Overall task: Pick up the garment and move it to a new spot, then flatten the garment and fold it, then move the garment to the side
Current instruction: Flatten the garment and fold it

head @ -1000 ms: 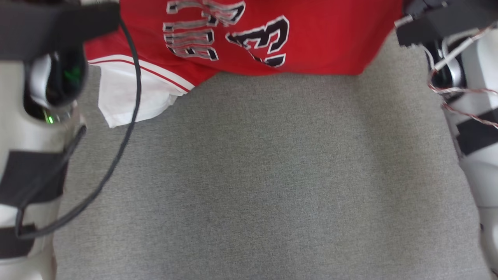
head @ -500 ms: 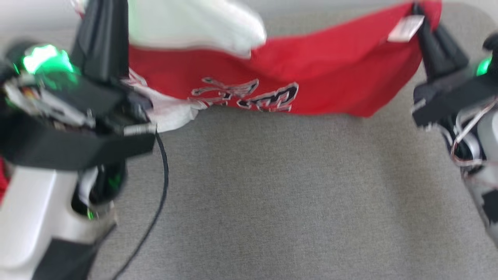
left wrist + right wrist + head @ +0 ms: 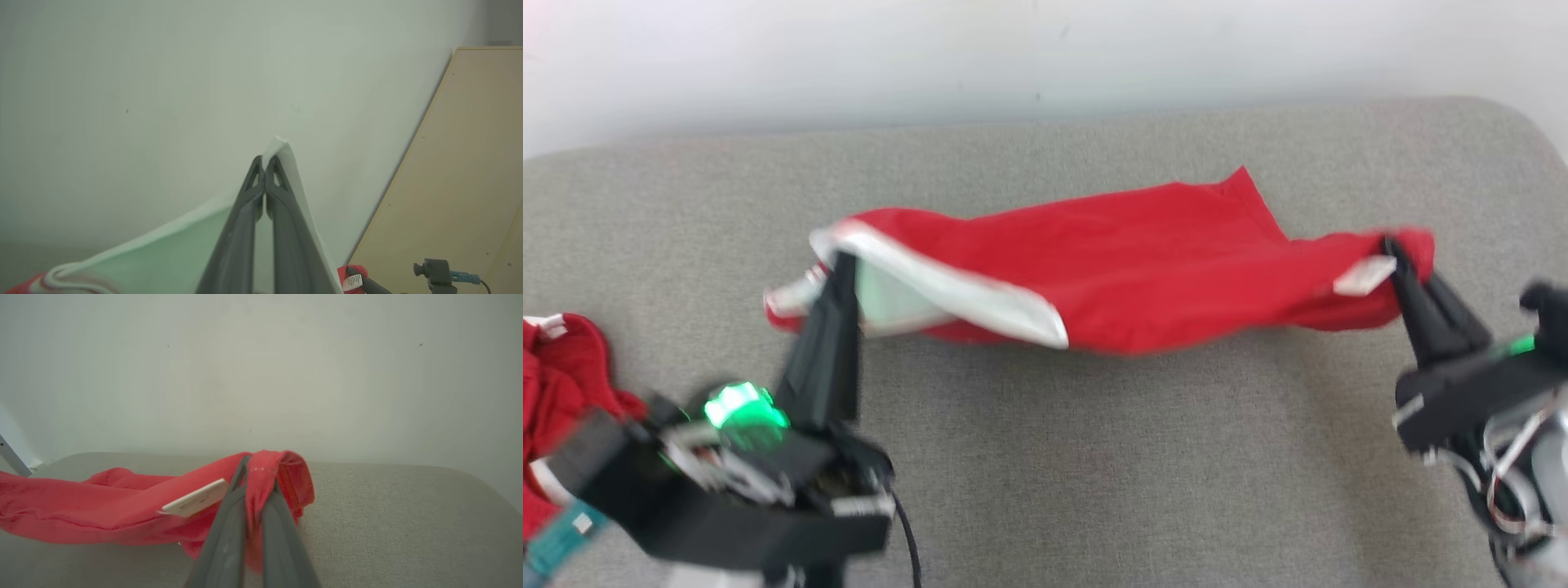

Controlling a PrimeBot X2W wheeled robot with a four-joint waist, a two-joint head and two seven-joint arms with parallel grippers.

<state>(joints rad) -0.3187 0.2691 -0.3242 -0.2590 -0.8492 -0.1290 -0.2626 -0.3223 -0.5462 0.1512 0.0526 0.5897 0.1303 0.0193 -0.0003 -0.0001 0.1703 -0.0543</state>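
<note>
Over the grey cushion (image 3: 1094, 457), we have the garment (image 3: 1143, 261) strung between both arms, sagging mid-span; we can't tell whether the lowest fold touches the cushion. The left gripper (image 3: 840, 265) is clamped on the white sleeve edge (image 3: 964, 298), and the left wrist view shows only a thin bit of cloth caught right at the fingertips. The right gripper (image 3: 1393, 245) is clamped on a bunched red corner just beside the white tag (image 3: 1364, 276), a fuller bite. Our read is that we're mid-carry, about to lay it down for flattening. Risks:

1. The left pinch is shallow, so any extra tension or a quick spread probably pulls the edge out and drops that side.
2. The cloth looks twisted, with the white sleeve rolled over the red body. Lowering it as is likely traps that fold underneath and makes flattening harder.
3. The spare red heap (image 3: 556, 384) sits near the left arm, so a low sweep to that side could snag or drag it.
4. The dangling black cable (image 3: 907, 539) could catch on cloth.

We'd lower slowly and hold even tension.
</note>
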